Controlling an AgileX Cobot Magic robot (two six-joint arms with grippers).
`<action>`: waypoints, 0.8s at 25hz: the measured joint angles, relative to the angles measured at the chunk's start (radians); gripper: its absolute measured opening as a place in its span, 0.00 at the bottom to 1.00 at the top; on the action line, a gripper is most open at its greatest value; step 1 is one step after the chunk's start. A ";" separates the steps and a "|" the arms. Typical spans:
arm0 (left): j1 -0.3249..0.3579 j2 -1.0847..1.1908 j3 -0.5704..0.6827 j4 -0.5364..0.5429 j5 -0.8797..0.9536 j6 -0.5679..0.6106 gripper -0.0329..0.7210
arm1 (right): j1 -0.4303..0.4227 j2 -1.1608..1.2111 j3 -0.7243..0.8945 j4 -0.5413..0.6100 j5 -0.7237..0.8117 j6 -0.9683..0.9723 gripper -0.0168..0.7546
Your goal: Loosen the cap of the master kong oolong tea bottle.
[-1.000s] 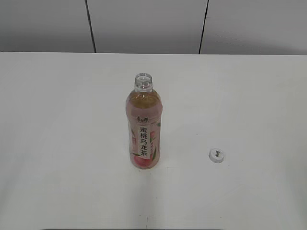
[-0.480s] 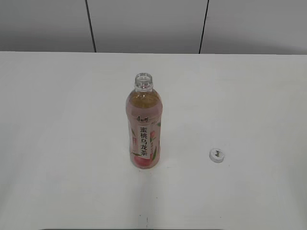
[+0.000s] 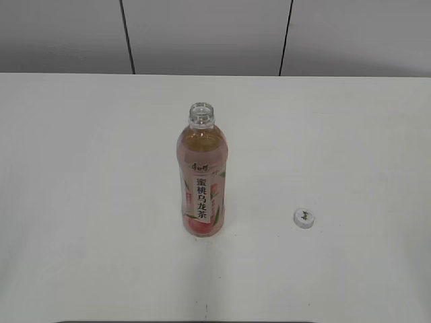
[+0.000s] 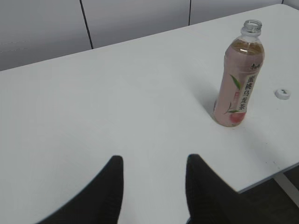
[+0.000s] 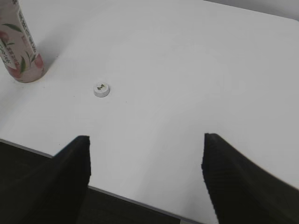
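The master kong oolong tea bottle [image 3: 202,178] stands upright mid-table, its neck open with no cap on it. It also shows in the left wrist view [image 4: 238,77] and partly in the right wrist view [image 5: 21,44]. The cap [image 3: 304,218] lies flat on the table to the bottle's right, logo up; it also shows in the right wrist view [image 5: 101,88] and the left wrist view [image 4: 281,93]. My left gripper [image 4: 154,161] is part shut and empty, far from the bottle. My right gripper [image 5: 145,140] is open and empty near the table's front edge, short of the cap.
The white table [image 3: 87,168] ends at a grey panelled wall [image 3: 202,33] at the back. The table's front edge shows in the right wrist view [image 5: 140,201] and its corner in the left wrist view [image 4: 280,168].
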 joint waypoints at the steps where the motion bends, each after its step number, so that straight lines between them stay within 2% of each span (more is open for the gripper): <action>1: 0.000 0.000 0.000 0.000 0.000 0.000 0.40 | 0.000 0.000 0.000 0.000 0.000 0.000 0.75; 5: 0.051 0.000 0.000 0.000 0.000 0.000 0.40 | -0.025 0.000 0.000 0.000 0.000 0.000 0.75; 12: 0.262 0.000 0.000 -0.001 0.000 0.000 0.39 | -0.200 0.000 0.000 0.001 0.000 0.001 0.75; 15: 0.283 0.000 0.000 -0.001 0.000 0.000 0.39 | -0.245 0.000 0.000 0.001 0.000 0.001 0.75; 20: 0.285 0.000 0.000 -0.001 0.000 0.000 0.38 | -0.256 0.000 0.000 0.001 0.000 0.001 0.75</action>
